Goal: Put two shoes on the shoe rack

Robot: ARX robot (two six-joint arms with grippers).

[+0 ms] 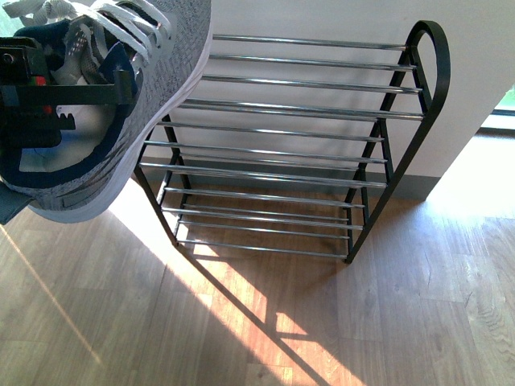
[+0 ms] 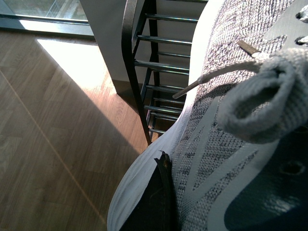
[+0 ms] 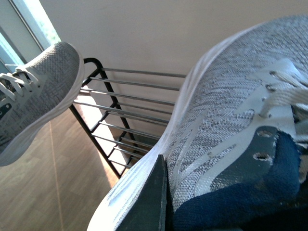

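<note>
My left gripper (image 1: 68, 100) is shut on a grey sneaker (image 1: 153, 88) with white laces and navy lining, held in the air, its toe over the top left of the shoe rack (image 1: 290, 137). In the left wrist view that sneaker (image 2: 226, 139) fills the right side, a dark finger (image 2: 161, 197) pressed against its white sole. My right gripper (image 3: 192, 207) is shut on the other grey sneaker (image 3: 226, 120), one finger (image 3: 151, 202) along its sole, also in the air near the shoe rack (image 3: 125, 110). The first sneaker (image 3: 43, 91) hangs beyond it. The rack's shelves of silver rods are bare.
The rack stands on a wood floor (image 1: 265, 322) against a white wall (image 1: 338, 20). A sunlit patch crosses the floor in front of the rack. A window (image 1: 505, 104) reaches the floor at the right, and another window (image 2: 43, 12) shows in the left wrist view.
</note>
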